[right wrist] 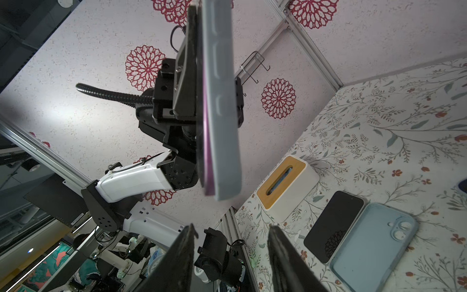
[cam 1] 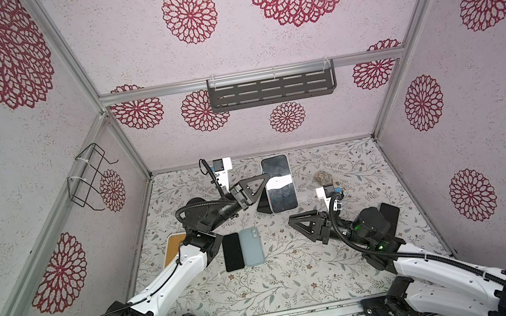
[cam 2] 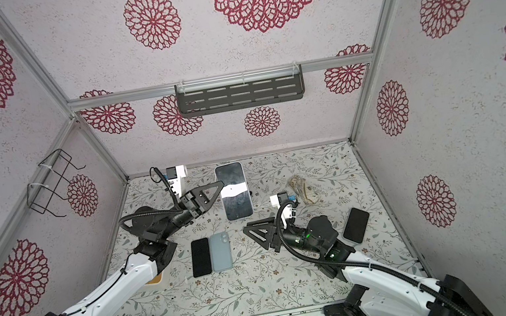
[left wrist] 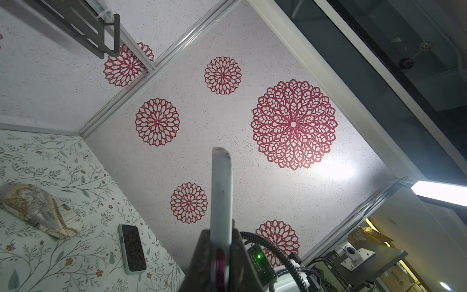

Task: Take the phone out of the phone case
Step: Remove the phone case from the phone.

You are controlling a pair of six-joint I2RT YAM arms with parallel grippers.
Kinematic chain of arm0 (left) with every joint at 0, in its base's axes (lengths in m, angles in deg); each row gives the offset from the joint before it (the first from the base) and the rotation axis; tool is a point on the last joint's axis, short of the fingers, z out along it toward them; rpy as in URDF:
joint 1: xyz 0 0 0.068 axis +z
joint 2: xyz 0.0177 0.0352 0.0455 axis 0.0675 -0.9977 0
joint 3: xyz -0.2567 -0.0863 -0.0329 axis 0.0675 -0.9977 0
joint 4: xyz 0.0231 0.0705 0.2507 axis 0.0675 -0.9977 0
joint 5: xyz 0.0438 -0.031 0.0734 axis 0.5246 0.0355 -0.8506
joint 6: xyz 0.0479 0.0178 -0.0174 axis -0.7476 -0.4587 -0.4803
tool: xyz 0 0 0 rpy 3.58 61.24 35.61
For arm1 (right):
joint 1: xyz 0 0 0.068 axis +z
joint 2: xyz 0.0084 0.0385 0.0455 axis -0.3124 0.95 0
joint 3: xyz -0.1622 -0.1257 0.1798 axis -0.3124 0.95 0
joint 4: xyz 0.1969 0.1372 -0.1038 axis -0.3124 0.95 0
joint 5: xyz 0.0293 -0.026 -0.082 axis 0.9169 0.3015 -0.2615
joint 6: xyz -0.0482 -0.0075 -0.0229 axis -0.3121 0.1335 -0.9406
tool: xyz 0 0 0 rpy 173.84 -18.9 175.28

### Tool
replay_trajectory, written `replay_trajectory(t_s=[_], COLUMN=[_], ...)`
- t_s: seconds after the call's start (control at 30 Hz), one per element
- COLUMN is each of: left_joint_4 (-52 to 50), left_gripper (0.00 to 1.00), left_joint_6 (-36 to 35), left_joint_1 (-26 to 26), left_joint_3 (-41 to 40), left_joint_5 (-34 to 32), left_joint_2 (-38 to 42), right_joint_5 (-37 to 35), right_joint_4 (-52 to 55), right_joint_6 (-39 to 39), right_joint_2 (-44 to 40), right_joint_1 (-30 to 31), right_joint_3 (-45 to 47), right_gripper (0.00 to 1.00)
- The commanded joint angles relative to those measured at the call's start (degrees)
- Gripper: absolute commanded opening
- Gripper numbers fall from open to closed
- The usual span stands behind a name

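The left hand (cam 1: pixel 264 181) clamps the cased phone (cam 1: pixel 279 182) above the desk (cam 1: pixel 299 279), its long axis pointing away from the robot, while the empty, part-open right hand (cam 1: pixel 292 222) hovers near its closer end.

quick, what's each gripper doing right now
Left gripper: closed on the cased phone, holding it in the air.
Right gripper: open, nothing between its jaws.
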Motion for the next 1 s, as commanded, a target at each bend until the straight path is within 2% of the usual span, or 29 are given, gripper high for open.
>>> replay_trajectory(t_s=[0.0, 0.43, 0.97], left_joint_4=[6.13, 7.28, 8.62], left_gripper=[0.00, 0.00, 0.00], left_joint_6=[1.18, 1.28, 1.69], left_joint_1=[-0.69, -1.56, -1.81], left_joint_3=[0.22, -0.39, -1.59], left_joint_5=[-1.45, -1.44, -1.27], left_joint_2=[0.02, -0.59, -0.77], right_joint_5=[-0.82, 0.21, 0.22], right_joint_4=[-4.92, -13.46, -17.10], right_joint_6=[1.62, 5.90, 7.20], right_joint_2=[-0.10, 0.81, 1.95], right_joint_1=[-0.75, -3.67, -4.99], right_joint_3=[0.00, 2.66, 3.46], right_gripper=[0.48, 0.48, 0.45])
